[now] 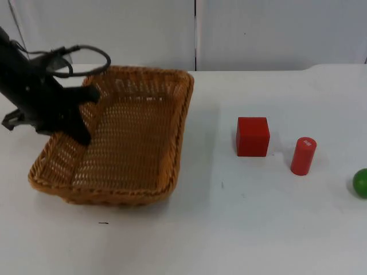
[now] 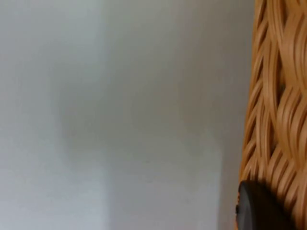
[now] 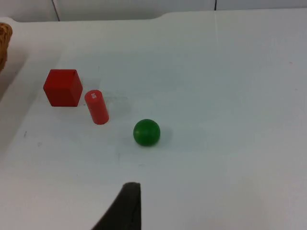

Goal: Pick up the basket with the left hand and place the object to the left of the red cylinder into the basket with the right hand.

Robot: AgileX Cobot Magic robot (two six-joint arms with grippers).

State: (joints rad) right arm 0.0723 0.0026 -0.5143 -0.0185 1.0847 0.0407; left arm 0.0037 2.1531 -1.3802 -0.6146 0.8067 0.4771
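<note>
- Wicker basket (image 1: 132, 143): woven, tan-orange, rectangular, seen on the left half of the white table (image 1: 258, 229) in the top view. Its left side is raised off the table while the near right corner stays low, so it sits tilted. Its weave is seen close up in the left wrist view (image 2: 280, 96).
- Left gripper (image 1: 80, 117): black, placed at the basket's left rim, with one finger inside the wall and the rim pinched between the fingers. A black fingertip (image 2: 259, 206) is seen against the weave in the left wrist view.
- Red cylinder (image 1: 303, 156): upright, on the right half of the table, well apart from the basket; also seen in the right wrist view (image 3: 97, 107).
- Red cube (image 1: 252, 136): resting flat on the table just beside the cylinder, on its left, between cylinder and basket, touching neither; also seen in the right wrist view (image 3: 63, 87).
- Green ball (image 1: 360, 183): at the right edge of the top view, near the cylinder; seen whole in the right wrist view (image 3: 146, 132).
- Right gripper: one black fingertip (image 3: 125, 208) is seen above bare table, short of the ball; spread or pressed together cannot be told.
- Grey wall (image 1: 258, 34): standing behind the table's far edge.
</note>
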